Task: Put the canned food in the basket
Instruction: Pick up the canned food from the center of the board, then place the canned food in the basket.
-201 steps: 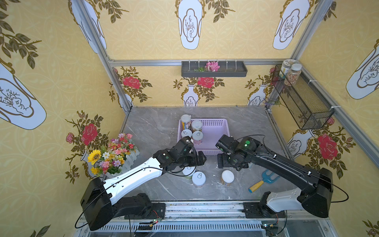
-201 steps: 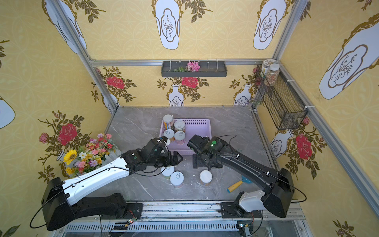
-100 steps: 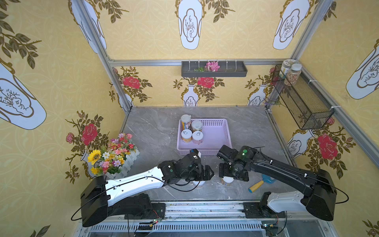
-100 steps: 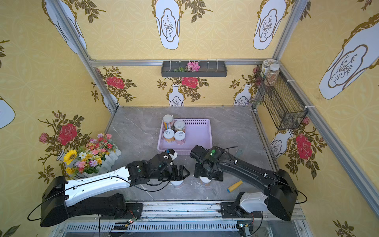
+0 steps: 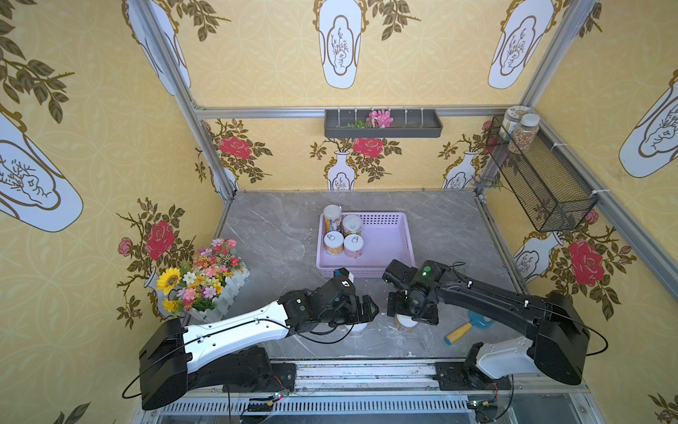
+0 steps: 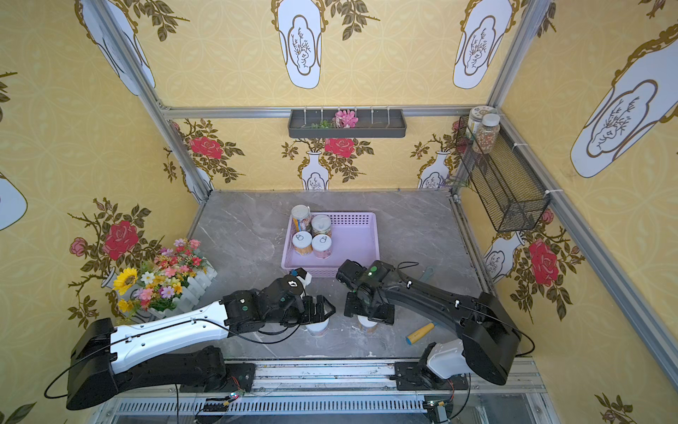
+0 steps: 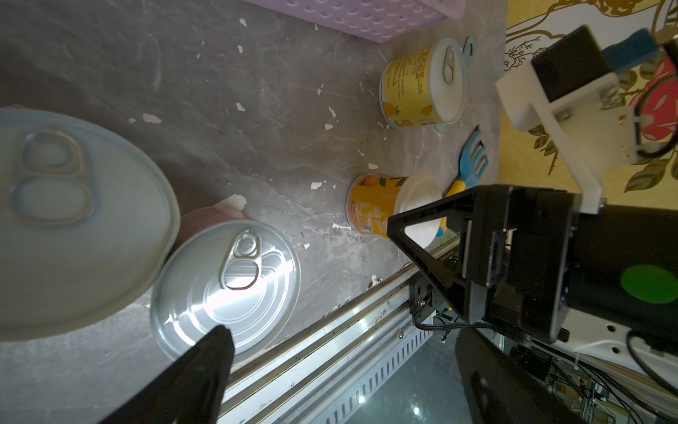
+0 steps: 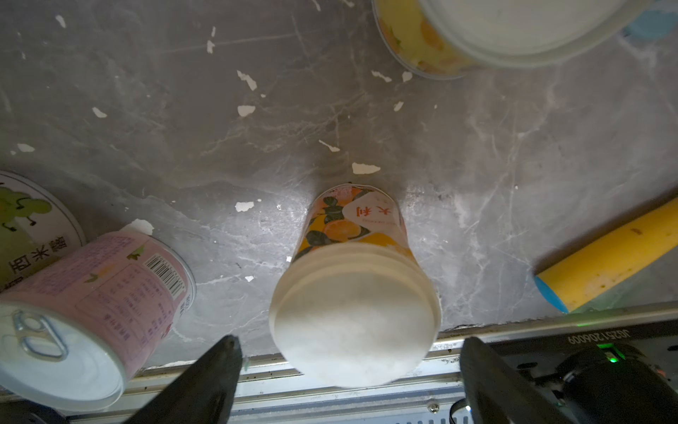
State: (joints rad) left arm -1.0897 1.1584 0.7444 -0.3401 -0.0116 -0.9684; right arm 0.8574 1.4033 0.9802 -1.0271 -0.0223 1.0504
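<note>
The lavender basket [image 5: 389,253] [image 6: 356,249] holds several cans [image 5: 333,242] at its left end. In the right wrist view an orange can with a white lid [image 8: 352,293] stands between the fingers of my right gripper [image 8: 354,341], which is open, with a gap on each side. My left gripper [image 7: 345,341] is open over a pink can with a silver top [image 7: 227,286], one fingertip [image 7: 216,341] above its rim. A big blurred can top [image 7: 73,220] and a yellow can [image 7: 422,84] stand nearby. In both top views the grippers [image 5: 361,310] [image 5: 412,312] mostly hide these cans.
A blue and yellow toy fork [image 5: 464,328] lies right of the right gripper. A flower box [image 5: 205,282] stands at the left wall. The metal front rail [image 8: 367,396] runs just past the cans. A wire basket [image 5: 539,180] with jars [image 5: 521,128] and a grey tray [image 5: 381,124] hang on the walls.
Both arms have come forward from the basket's front edge and down over the cans near the table's front. The right jaws have narrowed slightly.
</note>
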